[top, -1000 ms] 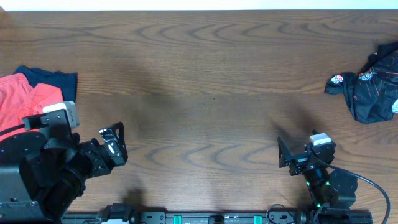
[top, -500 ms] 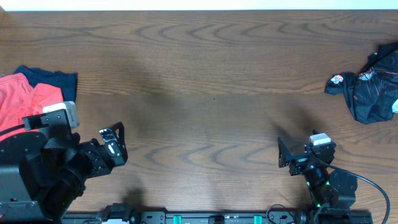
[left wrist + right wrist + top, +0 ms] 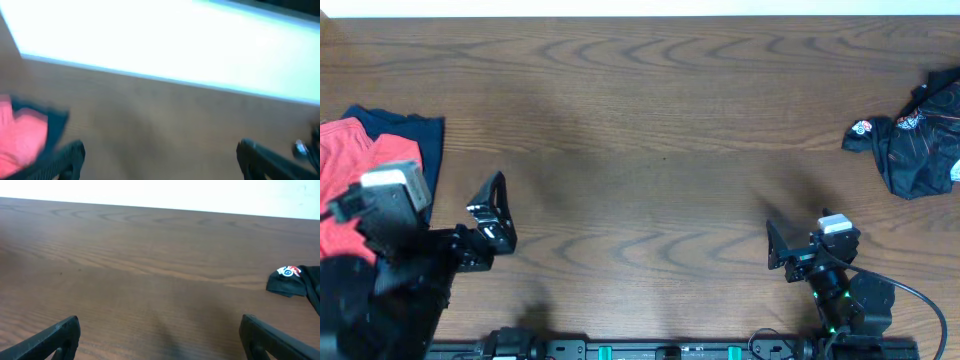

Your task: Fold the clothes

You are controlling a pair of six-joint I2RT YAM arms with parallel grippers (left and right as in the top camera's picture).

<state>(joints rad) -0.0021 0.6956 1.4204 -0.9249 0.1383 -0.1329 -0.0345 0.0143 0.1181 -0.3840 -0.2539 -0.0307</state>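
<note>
The black jersey (image 3: 917, 140) lies crumpled at the table's far right edge, with white and orange logos; its corner shows in the right wrist view (image 3: 295, 281). A red top (image 3: 350, 165) lies on a navy top (image 3: 415, 130) at the left edge; both show blurred in the left wrist view (image 3: 22, 137). My left gripper (image 3: 490, 212) is open and empty just right of the red and navy tops. My right gripper (image 3: 778, 250) is open and empty near the front right, well short of the jersey.
The wooden table (image 3: 650, 120) fills the view, with a white strip along its far edge (image 3: 640, 8). The arm bases sit along the front edge.
My left arm has swung up and toward the left, turning its gripper toward the red and navy tops; its wrist view is motion-blurred. The right arm and the jersey have not moved.
</note>
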